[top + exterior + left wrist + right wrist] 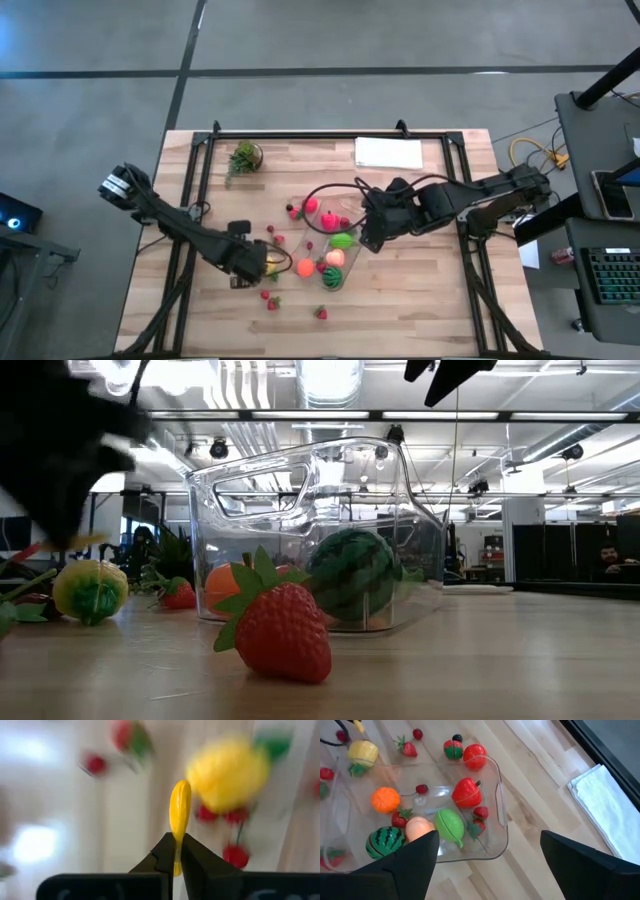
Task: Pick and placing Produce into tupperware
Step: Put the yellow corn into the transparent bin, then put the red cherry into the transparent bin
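Tupperware (pixel 501 815) of clear plastic sits near the middle of the table (pixel 420 300), and most of what it holds shows in the right wrist view: a striped watermelon (pixel 384 842), an orange (pixel 385 800), a peach-coloured piece (pixel 418 827), a light green piece (pixel 450 825), a red pepper (pixel 467 792), a cherry (pixel 422 789) and small strawberries (pixel 480 812). Outside the tub, at its 9 o'clock in the high view, lie a yellow lemon-like piece (pixel 363 752) and loose strawberries; another strawberry (pixel 283 632) stands close to the low camera, in front of the tub.

From the tub's 9 o'clock, the left tool (pixel 176 851) has its fingers pressed together on a thin yellow piece (pixel 180 812), held above the table with blurred fruit beneath it. The right tool (pixel 485 865) hangs over the tub's 3 o'clock side with its fingers spread wide apart, gripping nothing.

At 12 o'clock on the table a folded white cloth (pixel 389 152) lies flat, and a small potted plant (pixel 243 157) stands at about 10 o'clock.
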You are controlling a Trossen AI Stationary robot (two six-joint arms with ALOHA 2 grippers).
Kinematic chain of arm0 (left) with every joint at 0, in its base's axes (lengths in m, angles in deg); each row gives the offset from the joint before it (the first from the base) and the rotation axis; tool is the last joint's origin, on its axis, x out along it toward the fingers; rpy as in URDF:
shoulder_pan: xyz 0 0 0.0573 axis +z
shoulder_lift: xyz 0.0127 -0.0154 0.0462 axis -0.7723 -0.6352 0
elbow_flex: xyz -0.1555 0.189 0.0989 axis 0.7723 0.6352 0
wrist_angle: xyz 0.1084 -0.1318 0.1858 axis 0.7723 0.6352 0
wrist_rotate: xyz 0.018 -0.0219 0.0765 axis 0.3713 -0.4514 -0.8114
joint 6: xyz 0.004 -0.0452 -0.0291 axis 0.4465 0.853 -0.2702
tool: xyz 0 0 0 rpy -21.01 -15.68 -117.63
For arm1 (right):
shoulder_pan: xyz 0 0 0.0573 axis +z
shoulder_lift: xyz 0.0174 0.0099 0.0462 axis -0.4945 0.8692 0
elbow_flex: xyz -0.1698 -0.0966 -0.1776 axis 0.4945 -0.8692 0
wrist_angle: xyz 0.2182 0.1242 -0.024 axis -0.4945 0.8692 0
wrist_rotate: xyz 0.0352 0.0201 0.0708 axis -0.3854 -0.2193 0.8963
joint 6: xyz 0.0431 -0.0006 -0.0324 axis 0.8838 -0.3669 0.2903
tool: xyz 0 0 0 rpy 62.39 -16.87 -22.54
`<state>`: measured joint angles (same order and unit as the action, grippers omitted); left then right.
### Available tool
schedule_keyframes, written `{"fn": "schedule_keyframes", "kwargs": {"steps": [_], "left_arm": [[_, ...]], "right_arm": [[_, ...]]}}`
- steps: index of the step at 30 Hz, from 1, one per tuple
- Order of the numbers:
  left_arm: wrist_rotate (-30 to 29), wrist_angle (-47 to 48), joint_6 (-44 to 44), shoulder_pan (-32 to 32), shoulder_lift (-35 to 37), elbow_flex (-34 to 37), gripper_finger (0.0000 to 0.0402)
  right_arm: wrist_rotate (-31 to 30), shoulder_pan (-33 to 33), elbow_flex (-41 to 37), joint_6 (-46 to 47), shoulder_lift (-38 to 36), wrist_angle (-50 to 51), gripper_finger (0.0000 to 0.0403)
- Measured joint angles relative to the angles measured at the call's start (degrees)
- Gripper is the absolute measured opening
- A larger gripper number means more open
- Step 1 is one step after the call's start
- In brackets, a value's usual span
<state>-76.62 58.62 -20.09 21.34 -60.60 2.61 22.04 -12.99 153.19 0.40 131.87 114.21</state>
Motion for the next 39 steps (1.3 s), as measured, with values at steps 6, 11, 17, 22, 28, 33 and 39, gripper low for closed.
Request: {"fn": "schedule_keyframes", "kwargs": {"steps": [6,11,17,22,28,33,39], "left_arm": [[-8.26,0.17,0.11,2.48,5.02,-9.07,0.0004],[-5.19,-12.03,-6.98,6.06,5.66,-12.54,0.0004],[1.57,-27.34,-12.85,11.42,0.31,-13.82,0.0004],[1.64,-27.68,-12.81,14.88,-4.24,-14.82,0.0004],[3.11,-28.49,-7.68,15.14,-8.02,-14.79,0.0037],[1.48,-30.14,-0.29,15.27,-9.30,-14.79,0.0114],[1.31,-27.75,0.49,15.28,-6.59,-14.79,0.0210]], "right_arm": [[0.08,0.14,0.00,0.85,-0.74,-0.36,0.0345],[0.15,1.10,0.00,2.51,-2.09,-0.43,0.0341],[-1.21,2.92,0.00,7.62,-4.84,-0.27,0.0342],[-7.36,5.84,0.00,15.23,-8.55,0.92,0.0340],[-11.99,9.87,0.00,22.05,-12.75,3.58,0.0348],[-13.75,11.63,0.00,24.23,-14.20,5.61,0.0354],[-13.95,11.58,0.00,24.82,-13.64,8.22,0.0354]]}}
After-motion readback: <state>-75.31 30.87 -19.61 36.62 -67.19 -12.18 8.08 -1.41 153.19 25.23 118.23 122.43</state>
